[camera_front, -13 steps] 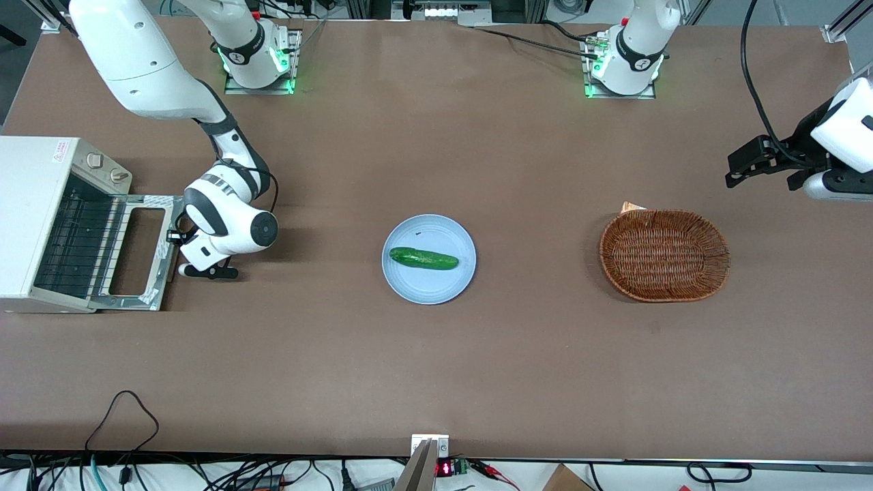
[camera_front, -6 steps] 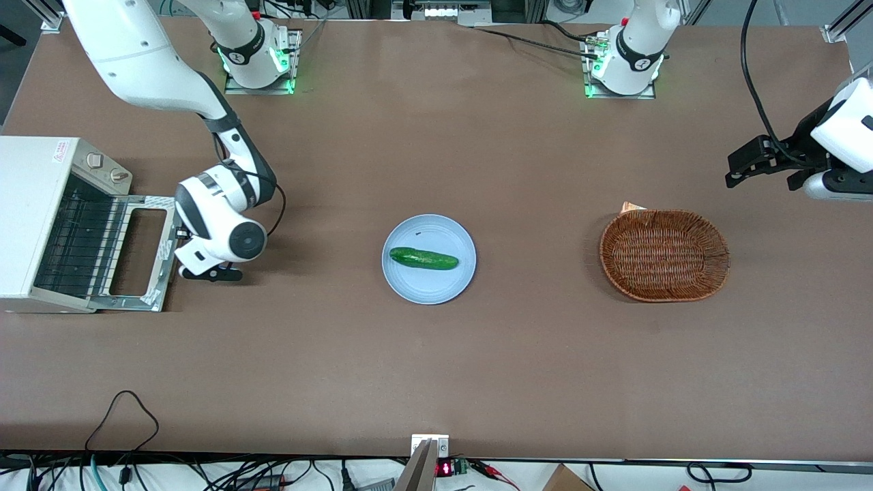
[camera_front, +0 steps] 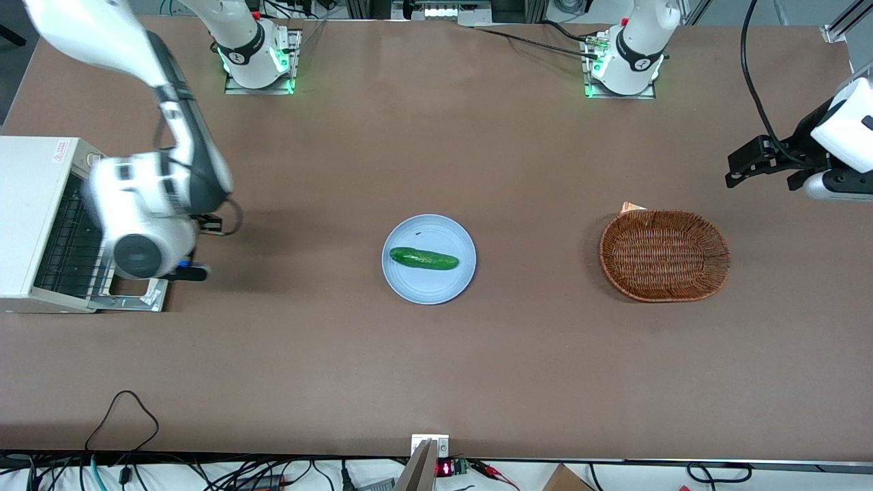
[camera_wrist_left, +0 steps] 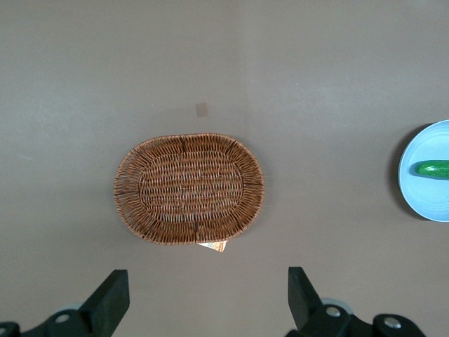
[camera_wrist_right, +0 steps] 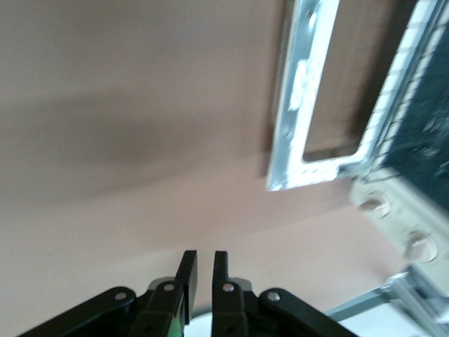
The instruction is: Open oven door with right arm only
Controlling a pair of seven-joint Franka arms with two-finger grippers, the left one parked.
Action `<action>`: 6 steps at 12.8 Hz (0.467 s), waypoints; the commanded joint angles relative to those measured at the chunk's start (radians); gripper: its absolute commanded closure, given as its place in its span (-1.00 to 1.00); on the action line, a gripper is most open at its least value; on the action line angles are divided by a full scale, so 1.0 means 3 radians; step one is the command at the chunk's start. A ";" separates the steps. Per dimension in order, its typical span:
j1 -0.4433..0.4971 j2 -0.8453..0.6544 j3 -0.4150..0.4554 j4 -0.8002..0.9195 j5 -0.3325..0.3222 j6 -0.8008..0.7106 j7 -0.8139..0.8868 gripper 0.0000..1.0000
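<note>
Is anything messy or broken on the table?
Nothing looks broken or spilled. The oven door lies flat open on the table, as intended. The cucumber sits neatly on its blue plate, and the basket is upright. The right arm's hand hangs above the table by the door, fingers nearly together, holding nothing.

- At the working arm's end of the table (camera_front: 436, 375) you have the oven (camera_front: 31, 225), its oven door (camera_front: 146, 298) lying flat, down on the table in front of it.
- Your right arm (camera_front: 146, 204) hangs above that door, its gripper (camera_wrist_right: 200, 270) over bare table near the door's edge, fingers nearly together, holding nothing.
- Mid-table sits a plate (camera_front: 429, 283) with a cucumber (camera_front: 423, 258) on it.
- Toward the parked arm's end lies a basket (camera_front: 664, 255).
</note>
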 commanded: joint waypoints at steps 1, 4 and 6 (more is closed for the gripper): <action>-0.0290 0.0076 0.0019 0.0479 0.0599 -0.0365 -0.0125 0.27; -0.0403 -0.0123 0.0029 0.0578 0.0842 -0.0418 -0.0150 -0.99; -0.0408 -0.0342 0.0024 0.0415 0.0806 -0.0209 -0.0466 -0.99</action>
